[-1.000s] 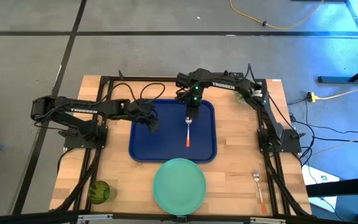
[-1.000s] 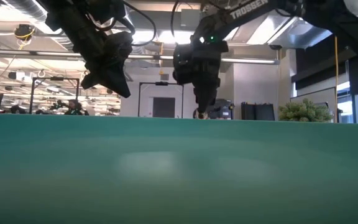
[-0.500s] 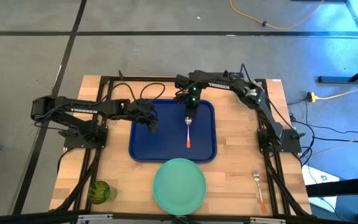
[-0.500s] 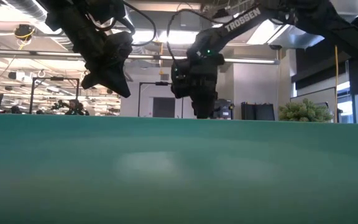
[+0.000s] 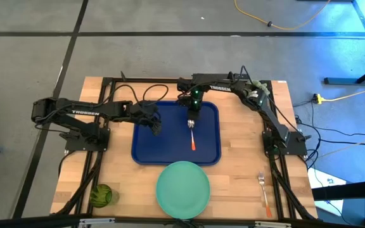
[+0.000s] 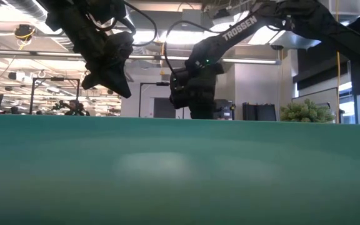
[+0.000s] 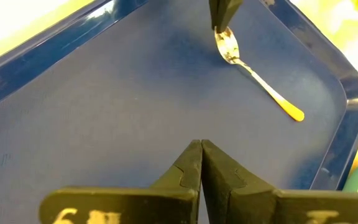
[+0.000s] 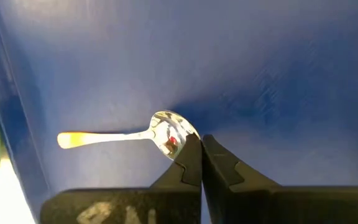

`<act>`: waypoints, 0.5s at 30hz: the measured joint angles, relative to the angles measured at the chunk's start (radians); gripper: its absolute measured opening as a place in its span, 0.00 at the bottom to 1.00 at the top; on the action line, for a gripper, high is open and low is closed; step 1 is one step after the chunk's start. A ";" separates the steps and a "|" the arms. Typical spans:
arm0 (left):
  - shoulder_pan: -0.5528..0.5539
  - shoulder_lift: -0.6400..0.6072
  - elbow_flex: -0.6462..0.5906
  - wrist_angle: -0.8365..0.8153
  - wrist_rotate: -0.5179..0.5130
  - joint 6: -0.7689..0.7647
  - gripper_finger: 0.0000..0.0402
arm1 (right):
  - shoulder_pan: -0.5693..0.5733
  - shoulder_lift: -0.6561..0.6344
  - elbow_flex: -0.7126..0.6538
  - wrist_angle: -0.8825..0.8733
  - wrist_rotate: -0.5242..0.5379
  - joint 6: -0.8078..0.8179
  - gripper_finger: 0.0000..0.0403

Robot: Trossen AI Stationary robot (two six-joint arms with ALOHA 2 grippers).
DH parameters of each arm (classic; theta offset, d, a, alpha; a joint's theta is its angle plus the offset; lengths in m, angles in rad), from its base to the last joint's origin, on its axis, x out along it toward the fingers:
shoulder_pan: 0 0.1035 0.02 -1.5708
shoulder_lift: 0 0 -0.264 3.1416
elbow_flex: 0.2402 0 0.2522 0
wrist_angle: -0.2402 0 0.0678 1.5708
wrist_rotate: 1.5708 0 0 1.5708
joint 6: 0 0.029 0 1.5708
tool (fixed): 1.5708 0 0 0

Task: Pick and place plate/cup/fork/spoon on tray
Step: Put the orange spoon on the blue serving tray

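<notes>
**One of four items being set on the tray; three outstanding**

We find the spoon (image 5: 192,134) held low inside the tray (image 5: 146,149), in its right half, bowl toward the far rim. We judge this item not yet placed. The plate (image 5: 182,188) sits on the table just outside the tray's near rim. The cup (image 5: 101,195) stands well off the tray's near-left corner, and the fork (image 5: 263,190) lies well off its near-right corner.

The right gripper (image 5: 193,118) holds the spoon by the tip of its bowl, fingers pressed together. The left gripper (image 5: 155,125) hangs over the tray's left half, closed and empty.
</notes>
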 joint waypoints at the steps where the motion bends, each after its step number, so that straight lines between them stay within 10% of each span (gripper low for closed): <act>1: 0.000 0.000 0.000 0.000 0.000 0.000 0.00 | -0.001 0.000 0.000 0.005 0.005 0.009 0.00; 15: 0.000 0.000 0.000 0.000 0.000 0.000 0.00 | -0.004 0.001 -0.018 0.034 0.035 0.069 0.03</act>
